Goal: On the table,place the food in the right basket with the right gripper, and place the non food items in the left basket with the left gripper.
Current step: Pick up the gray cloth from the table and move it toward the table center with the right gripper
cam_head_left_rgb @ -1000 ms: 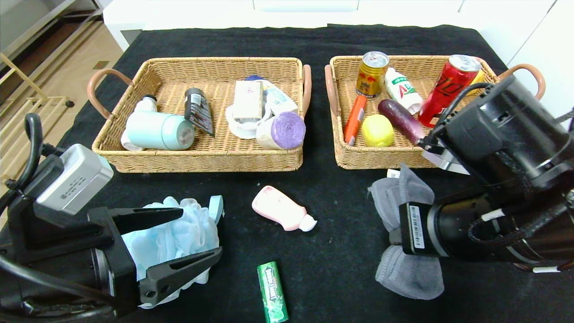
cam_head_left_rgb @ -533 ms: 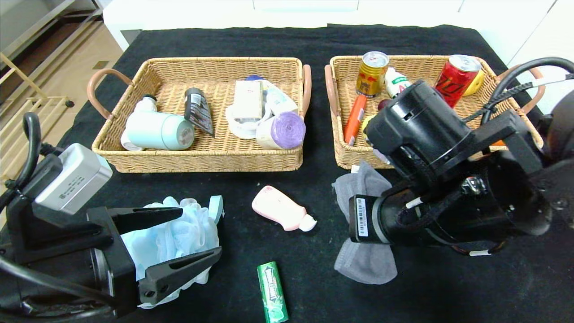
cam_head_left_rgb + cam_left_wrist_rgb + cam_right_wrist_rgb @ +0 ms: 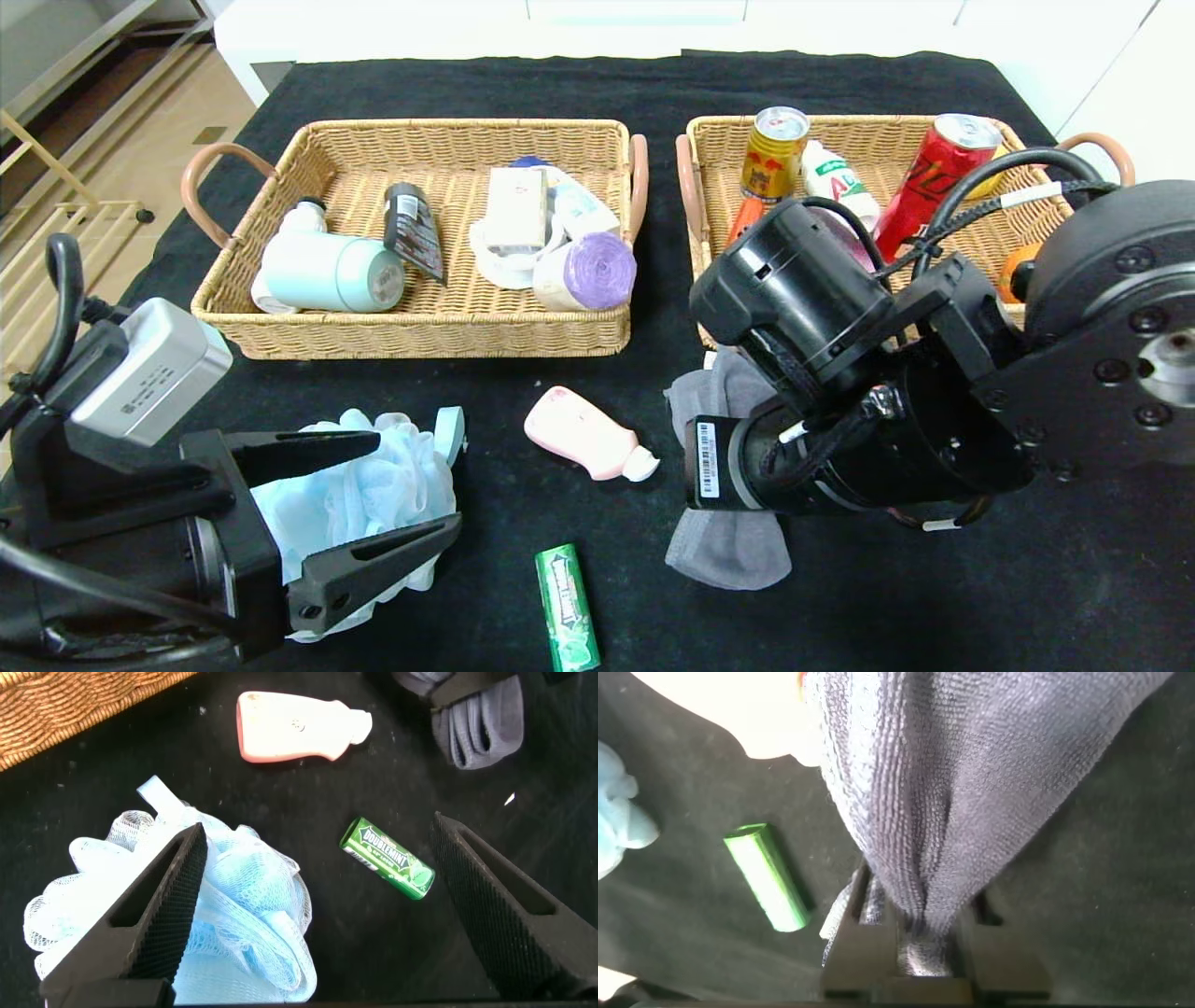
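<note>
Right pincer (image 3: 915, 938) apparently pinching grey towel (image 3: 971, 784) above table (image 3: 934, 597).

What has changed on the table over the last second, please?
The right claw, gripping the grey towel, carried it leftward across the table, toward the pink bottle. The left claw, bath pouf and gum pack stayed put.
</note>
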Robot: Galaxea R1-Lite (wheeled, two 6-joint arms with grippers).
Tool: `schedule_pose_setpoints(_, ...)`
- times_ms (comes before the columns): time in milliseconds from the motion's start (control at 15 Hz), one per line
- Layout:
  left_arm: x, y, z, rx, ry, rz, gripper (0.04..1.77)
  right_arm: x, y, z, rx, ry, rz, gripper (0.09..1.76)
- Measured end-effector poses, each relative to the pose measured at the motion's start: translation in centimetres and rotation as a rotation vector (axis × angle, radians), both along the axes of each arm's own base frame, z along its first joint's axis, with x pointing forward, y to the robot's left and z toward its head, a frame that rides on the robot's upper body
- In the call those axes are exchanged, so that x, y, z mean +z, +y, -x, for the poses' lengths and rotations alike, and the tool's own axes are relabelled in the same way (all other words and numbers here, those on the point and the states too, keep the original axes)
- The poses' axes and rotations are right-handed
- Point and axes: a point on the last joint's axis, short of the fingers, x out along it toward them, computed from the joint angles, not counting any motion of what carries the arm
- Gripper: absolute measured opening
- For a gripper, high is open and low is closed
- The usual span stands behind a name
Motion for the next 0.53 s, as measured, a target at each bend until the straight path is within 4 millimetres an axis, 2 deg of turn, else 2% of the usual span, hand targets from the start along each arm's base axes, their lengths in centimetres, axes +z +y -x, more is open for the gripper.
schedule_pose_setpoints(200,-0.02,0.01,0.0,0.0,0.001,0.0,1.72,-0.2,0.18,-0.13,-0.002,0.003,0.002,0.86)
schedule_pose_setpoints(533,-0.06,-0.01,-0.05,0.0,0.003,-0.001,1.72,-0.31,0.36,-0.04,0.003,0.006,0.005,1.26)
